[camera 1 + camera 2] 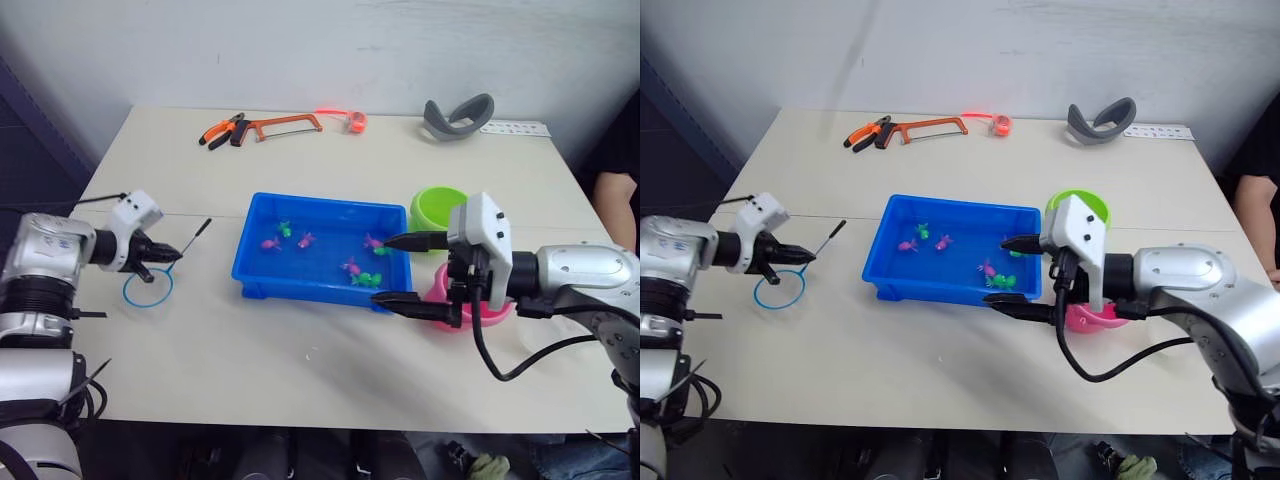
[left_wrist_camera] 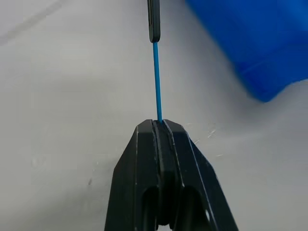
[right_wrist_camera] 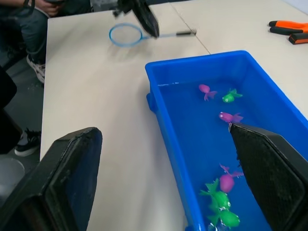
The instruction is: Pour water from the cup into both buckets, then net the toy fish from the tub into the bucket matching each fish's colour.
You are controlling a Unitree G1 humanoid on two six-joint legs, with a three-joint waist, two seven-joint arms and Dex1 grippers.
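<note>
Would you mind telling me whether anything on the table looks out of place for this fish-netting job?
Yes: pliers, a hacksaw and a grey headset-like item lie along the table's far edge, unrelated to the blue tub and buckets. No spill or damage shows.

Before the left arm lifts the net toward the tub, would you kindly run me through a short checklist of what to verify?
1. Left gripper fingers shut on the thin blue handle of the small round light-blue net: ok.
2. Net hoop off the table: ok, it is held up.
3. Pink and green toy fish in the shallow blue plastic tub: ok.
4. Right gripper clear of the tub: not ok, open over its end.
5. Water in the lime green bucket and pink bucket: cannot tell.
</note>
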